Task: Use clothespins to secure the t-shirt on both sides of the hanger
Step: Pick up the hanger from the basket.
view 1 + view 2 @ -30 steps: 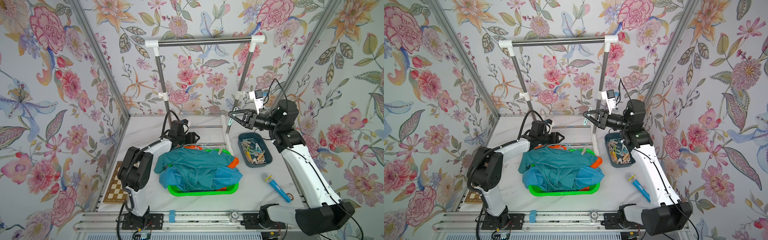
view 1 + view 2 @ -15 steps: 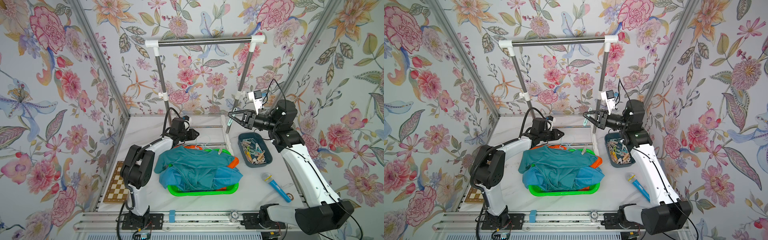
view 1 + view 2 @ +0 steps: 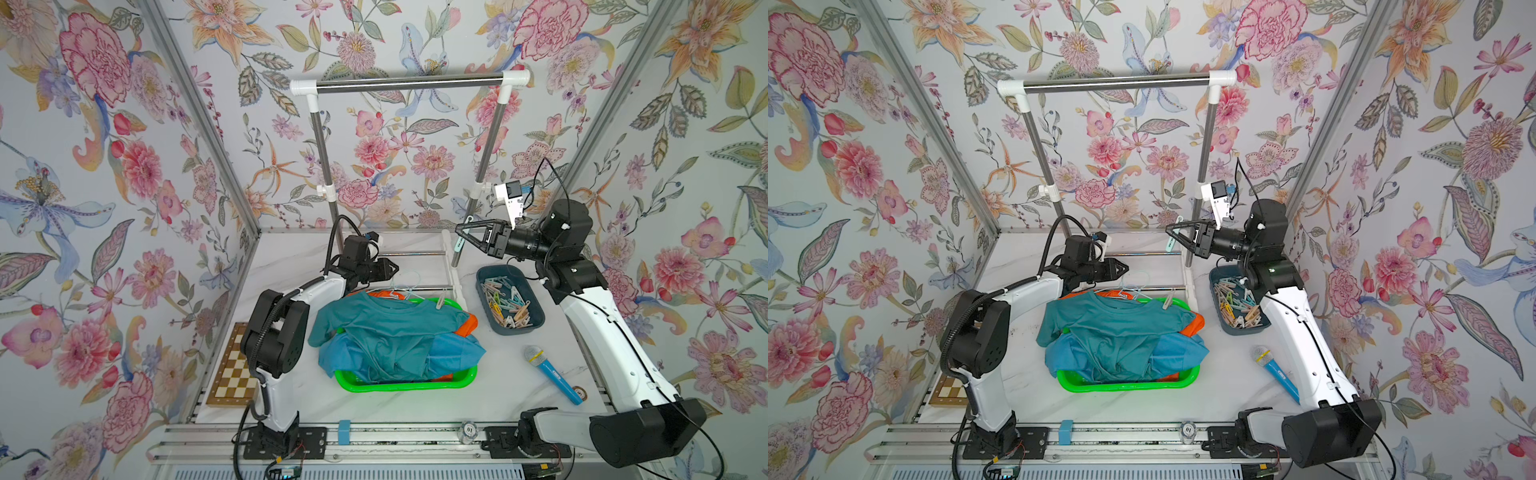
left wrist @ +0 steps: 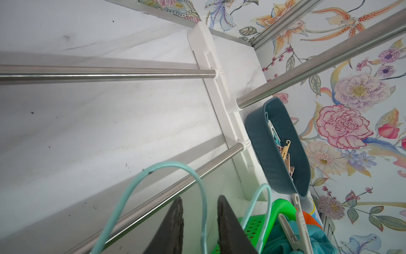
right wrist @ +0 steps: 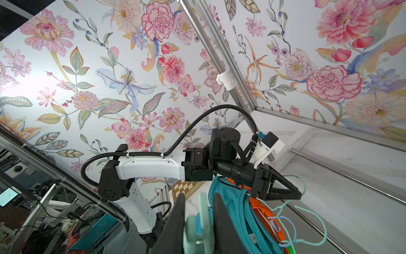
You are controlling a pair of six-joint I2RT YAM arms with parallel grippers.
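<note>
Aloft, right jaws pinch a mint clothespin point(image 5: 203, 212); left jaws, narrowly apart, straddle the hanger hook point(image 4: 171, 163).

top views are both looking down from high in front, sharing the whole counter point(image 3: 498, 390); left wrist is hugging the hanger hook point(image 4: 172, 163); right wrist is facing the left arm point(image 5: 151, 167).

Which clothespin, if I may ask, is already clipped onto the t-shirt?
The beige clothespin at the shoulder nearest the blue bin; the others lie in that bin or the right end effector.
</note>
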